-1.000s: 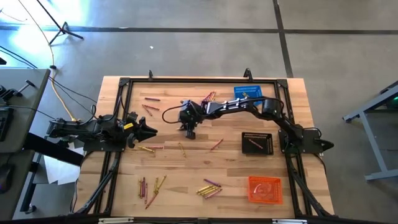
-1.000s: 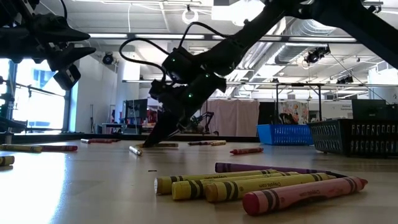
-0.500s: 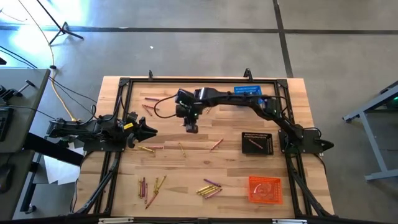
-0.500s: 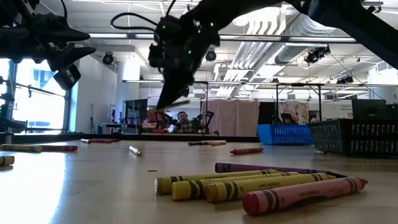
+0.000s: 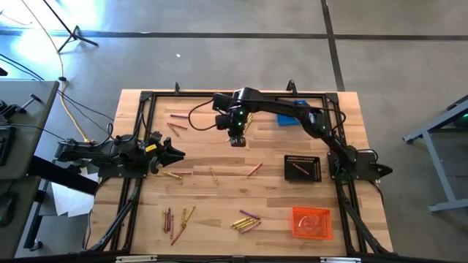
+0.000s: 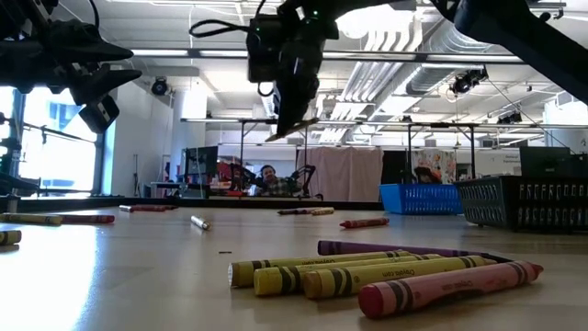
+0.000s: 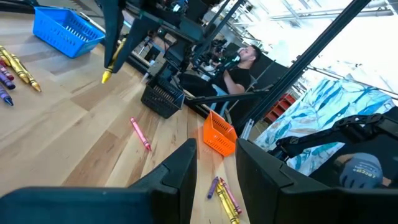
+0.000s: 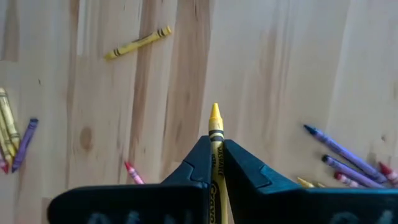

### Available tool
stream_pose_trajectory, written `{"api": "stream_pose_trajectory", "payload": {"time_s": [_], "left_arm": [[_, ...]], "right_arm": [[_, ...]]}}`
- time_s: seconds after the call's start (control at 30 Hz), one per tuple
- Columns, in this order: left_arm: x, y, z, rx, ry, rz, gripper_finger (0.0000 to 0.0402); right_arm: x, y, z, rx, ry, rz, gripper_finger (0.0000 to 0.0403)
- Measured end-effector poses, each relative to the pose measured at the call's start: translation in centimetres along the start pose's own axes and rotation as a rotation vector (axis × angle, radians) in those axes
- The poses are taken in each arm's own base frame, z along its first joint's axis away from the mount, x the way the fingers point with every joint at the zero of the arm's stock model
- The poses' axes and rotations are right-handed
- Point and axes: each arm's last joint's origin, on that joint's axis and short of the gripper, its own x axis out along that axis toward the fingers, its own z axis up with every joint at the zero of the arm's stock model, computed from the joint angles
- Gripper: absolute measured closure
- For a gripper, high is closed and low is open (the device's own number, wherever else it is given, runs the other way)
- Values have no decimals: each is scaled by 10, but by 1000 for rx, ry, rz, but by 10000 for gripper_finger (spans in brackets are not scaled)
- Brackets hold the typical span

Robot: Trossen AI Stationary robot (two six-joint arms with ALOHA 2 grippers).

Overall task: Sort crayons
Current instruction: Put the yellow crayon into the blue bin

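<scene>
My right gripper [image 5: 237, 139] hangs high over the middle of the table's far half, shut on a yellow crayon [image 8: 215, 134]; it also shows in the low view [image 6: 292, 118]. My left gripper [image 5: 175, 153] waits at the table's left side, open and empty [image 7: 216, 163]. Loose crayons lie flat on the wood: a bunch at the near middle [image 5: 246, 220], another at the near left [image 5: 178, 218], red ones at the far left [image 5: 175, 120], and single ones near the middle [image 5: 254, 169]. My right gripper pinches the yellow crayon's wrapped shaft [image 8: 216, 163] between its two fingers. The crayon lies across the fingers, and its pointed tip [image 8: 214, 113] sticks out beside the fingertips. The fingers point down at a slant. The crayon is lifted clear of the table [image 6: 299, 127].
A blue basket [image 5: 292, 111] stands at the far right, a black basket [image 5: 302, 167] at the right middle and an orange basket [image 5: 311, 222] at the near right. A dark frame [image 5: 146, 98] runs round the table. A person sits in the room beyond [image 6: 268, 176].
My right gripper has risen from the table top with the yellow crayon and gone toward the table's right and far edges. The crayon, which lay on the wood, now hangs clear, high above it.
</scene>
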Motion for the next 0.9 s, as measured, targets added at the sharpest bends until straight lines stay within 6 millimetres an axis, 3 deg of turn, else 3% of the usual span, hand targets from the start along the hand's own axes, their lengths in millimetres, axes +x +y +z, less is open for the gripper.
{"api": "stream_pose_trajectory", "payload": {"time_s": [0.43,0.8,0.9], "left_arm": [[0,0,0,0,0,0,302],[0,0,0,0,0,0,302],[0,0,0,0,0,0,302]], "right_arm": [[-2,-2,-11,22,82,58,390],[-8,-22,-8,30,-34,30,390],[3,-27,-1,12,-98,6,390]]}}
